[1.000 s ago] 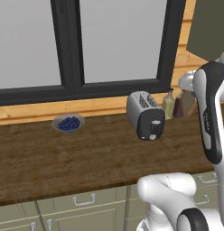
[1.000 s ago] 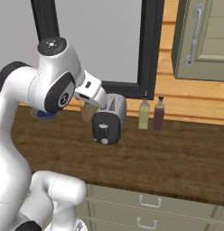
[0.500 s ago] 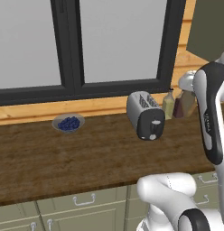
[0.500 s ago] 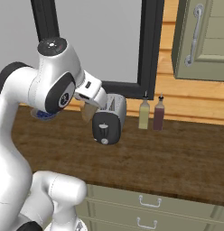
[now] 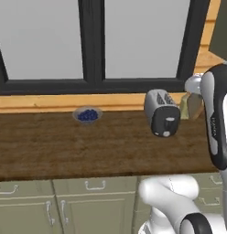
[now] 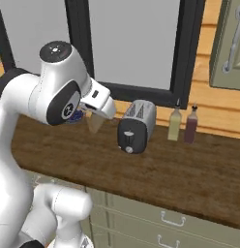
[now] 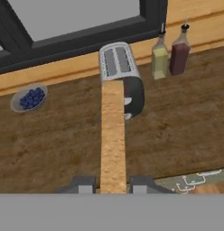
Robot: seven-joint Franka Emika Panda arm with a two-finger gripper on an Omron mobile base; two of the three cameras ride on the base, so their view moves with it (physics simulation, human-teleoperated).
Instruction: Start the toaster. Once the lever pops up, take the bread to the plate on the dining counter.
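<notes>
My gripper [image 7: 113,185] is shut on the bread [image 7: 113,135], a flat tan slice that stands on edge between the fingertips. The bread [image 6: 95,123] hangs in the air above the brown worktop, left of the toaster [image 6: 136,126] and apart from it. In the left base view the bread [image 5: 194,106] shows just right of the toaster [image 5: 162,112], partly behind the arm. The silver-grey toaster [image 7: 122,76] has both slots bare, and its pale lever [image 5: 169,122] sits on the dark end panel. The plate and the dining counter are out of view.
A small grey bowl of blueberries [image 5: 88,114] sits near the window sill, left of the toaster. Two bottles, one yellowish [image 6: 174,124] and one dark red [image 6: 191,125], stand right of the toaster against the wall. Beige drawers [image 5: 88,201] run under the worktop's front edge.
</notes>
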